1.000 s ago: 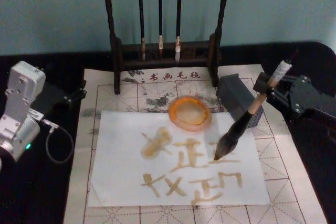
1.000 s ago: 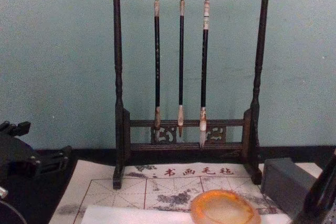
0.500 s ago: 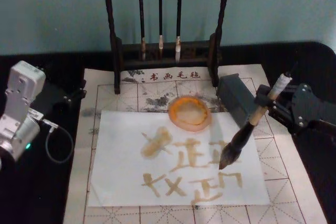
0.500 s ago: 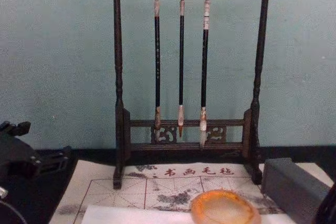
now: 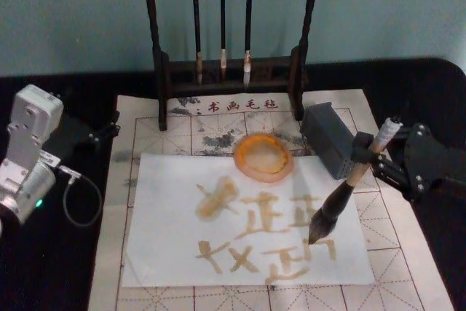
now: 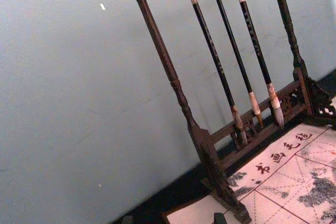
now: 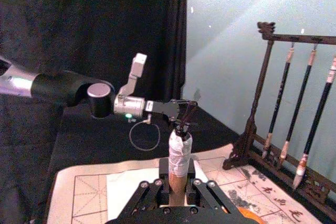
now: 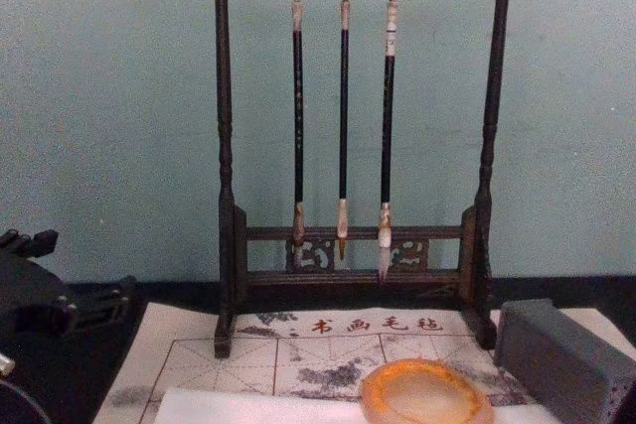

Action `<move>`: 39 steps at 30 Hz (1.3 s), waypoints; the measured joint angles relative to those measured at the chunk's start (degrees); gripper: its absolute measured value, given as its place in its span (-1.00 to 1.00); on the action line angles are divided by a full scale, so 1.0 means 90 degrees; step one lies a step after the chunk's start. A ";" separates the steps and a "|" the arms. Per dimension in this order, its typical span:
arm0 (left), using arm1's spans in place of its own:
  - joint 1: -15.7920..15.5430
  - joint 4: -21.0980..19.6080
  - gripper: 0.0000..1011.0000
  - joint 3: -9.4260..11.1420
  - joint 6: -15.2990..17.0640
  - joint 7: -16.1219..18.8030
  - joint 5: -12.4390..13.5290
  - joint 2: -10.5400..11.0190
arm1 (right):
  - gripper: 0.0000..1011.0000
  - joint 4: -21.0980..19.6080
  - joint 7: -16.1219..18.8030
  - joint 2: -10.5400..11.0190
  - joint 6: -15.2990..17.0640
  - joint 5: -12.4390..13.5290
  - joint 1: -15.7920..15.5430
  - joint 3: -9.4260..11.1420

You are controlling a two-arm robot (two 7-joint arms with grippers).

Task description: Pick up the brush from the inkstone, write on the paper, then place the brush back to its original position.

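Note:
My right gripper (image 5: pixel 366 152) is shut on the tan handle of the brush (image 5: pixel 336 203), which slants down to the left. Its dark bristle tip rests on the paper (image 5: pixel 164 191) at the right end of the lower row of tan strokes. In the right wrist view the white-wrapped handle end (image 7: pixel 179 153) rises between the fingers (image 7: pixel 149 195). The orange-rimmed inkstone (image 5: pixel 263 156) sits at the paper's far edge, apart from the brush, and shows again in the chest view (image 8: pixel 425 396). My left gripper (image 5: pixel 98 130) is parked at the far left, open and holding nothing.
A dark wooden rack (image 5: pixel 229 71) with three thin hanging brushes (image 8: pixel 343 116) stands on the far part of the felt mat (image 5: pixel 408 253). A grey rectangular block (image 5: pixel 329 140) sits just beside my right gripper. Black cloth covers the table on both sides.
My right gripper has drawn the brush toward me and a little to the right. The tip went from the upper row of strokes to the lower row. The left arm is still.

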 joint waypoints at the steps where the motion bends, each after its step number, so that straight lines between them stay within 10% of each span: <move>1: 0.0000 0.0000 0.98 0.0000 0.0000 0.0000 0.0000 0.0000 | -0.64 -0.0001 0.0014 0.0007 -0.0005 -0.0009 0.0003 -0.0006; 39: 0.0000 0.0000 0.98 0.0000 0.0000 0.0000 0.0000 0.0000 | -0.64 0.0040 0.0225 0.0054 -0.0062 -0.0201 0.0197 -0.0368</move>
